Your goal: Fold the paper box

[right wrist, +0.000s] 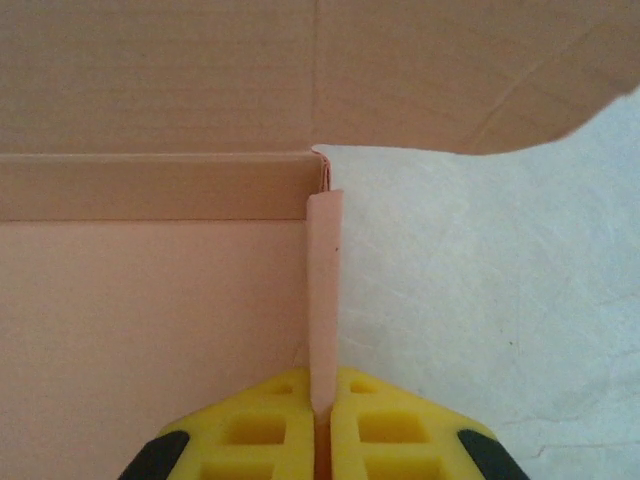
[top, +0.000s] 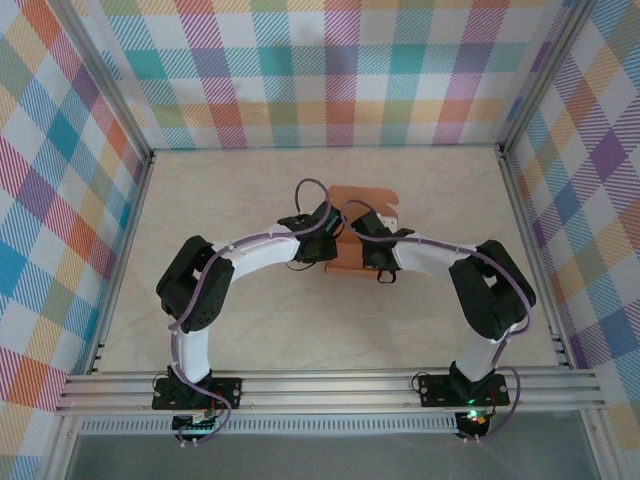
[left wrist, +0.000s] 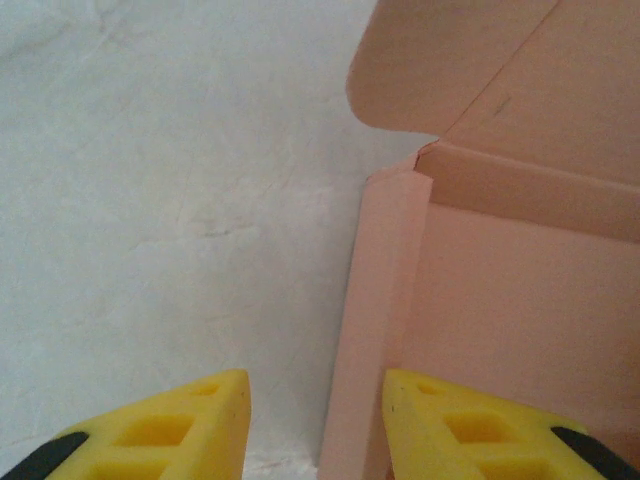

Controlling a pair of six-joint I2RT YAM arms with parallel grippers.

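Since the salmon-orange thin-card paper box (right wrist: 150, 300) likely creases easily, the right gripper (right wrist: 323, 395) pinches its 3 o'clock wall (left gripper (left wrist: 316, 415) spread).

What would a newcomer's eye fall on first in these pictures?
The salmon paper box, half folded at the middle of the table, draws the eye first. The right gripper pinches one upright side wall between yellow fingers, while the left gripper stands open around the opposite wall.

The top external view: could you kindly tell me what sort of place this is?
Probably a purpose-built robot test cell, not a home or shop: checked panel walls in an aluminium frame enclose a pale table holding the paper box.
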